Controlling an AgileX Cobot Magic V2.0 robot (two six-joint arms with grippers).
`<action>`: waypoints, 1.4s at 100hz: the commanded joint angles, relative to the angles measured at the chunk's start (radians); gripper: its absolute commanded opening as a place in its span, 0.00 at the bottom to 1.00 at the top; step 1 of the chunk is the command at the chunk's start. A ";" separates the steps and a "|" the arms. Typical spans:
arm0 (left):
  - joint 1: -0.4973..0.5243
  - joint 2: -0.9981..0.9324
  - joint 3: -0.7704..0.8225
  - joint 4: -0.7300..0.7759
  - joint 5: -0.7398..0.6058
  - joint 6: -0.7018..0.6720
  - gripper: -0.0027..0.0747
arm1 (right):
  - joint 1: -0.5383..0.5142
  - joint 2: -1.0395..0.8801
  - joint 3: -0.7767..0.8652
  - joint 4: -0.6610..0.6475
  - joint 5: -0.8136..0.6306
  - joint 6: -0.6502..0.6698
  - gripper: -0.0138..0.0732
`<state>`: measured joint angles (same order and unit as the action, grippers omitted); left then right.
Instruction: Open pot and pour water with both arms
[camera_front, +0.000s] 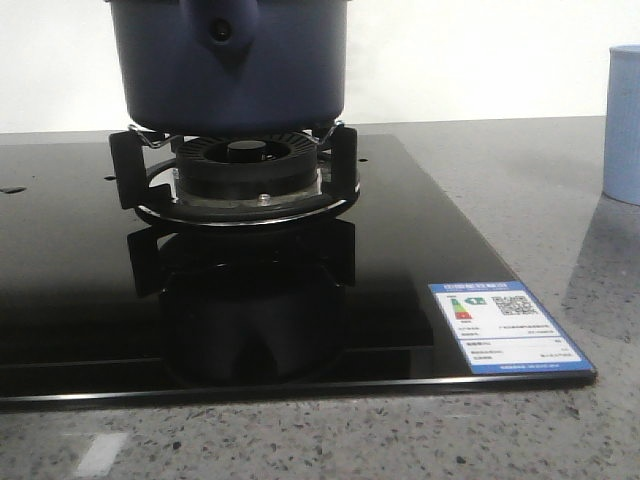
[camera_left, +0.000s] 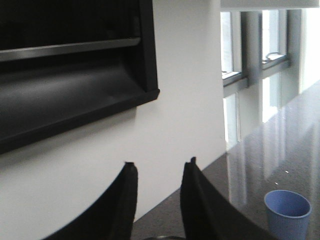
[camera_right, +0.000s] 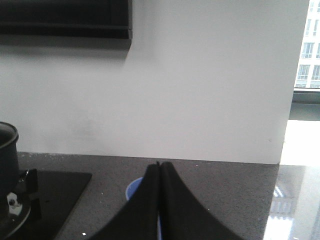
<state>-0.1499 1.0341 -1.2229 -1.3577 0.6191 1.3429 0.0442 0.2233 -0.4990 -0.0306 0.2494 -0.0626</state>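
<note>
Front view is giving you the black glass hob (camera_front: 300, 330) nearest, lying on the speckled grey bench (camera_front: 560, 200), and behind it the burner grate (camera_front: 235, 175) carrying the pot (camera_front: 230, 60), whose upper part is running out of frame, so you are not seeing lid, rim or any water. Judging by its broad smooth matte walls, the pot is likely weighing a fair bit and sliding in a pinch; you are better off taking it by the handle mount (camera_front: 222, 30) with the round hole. Neither arm is showing in this view. On the wrist cameras, the left claw (camera_left: 159, 167) is standing apart with a narrow gap and holding nothing, facing the wall, while the right claw (camera_right: 159, 167) is sitting pressed together, empty. Farther off, the pale blue cup (camera_front: 622, 125) is standing on the bench well right of the hob, half cropped.
</note>
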 joint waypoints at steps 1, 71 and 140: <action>0.002 -0.144 0.091 0.001 -0.153 -0.020 0.15 | 0.004 0.009 0.001 -0.001 -0.104 -0.078 0.07; 0.002 -0.818 0.943 0.011 -0.341 -0.020 0.01 | 0.110 0.009 0.098 0.014 -0.175 -0.077 0.07; 0.005 -0.820 0.965 -0.051 -0.372 -0.014 0.01 | 0.110 0.009 0.098 0.014 -0.175 -0.077 0.07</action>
<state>-0.1499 0.2064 -0.2294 -1.3796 0.3300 1.3308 0.1522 0.2233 -0.3778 -0.0167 0.1527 -0.1316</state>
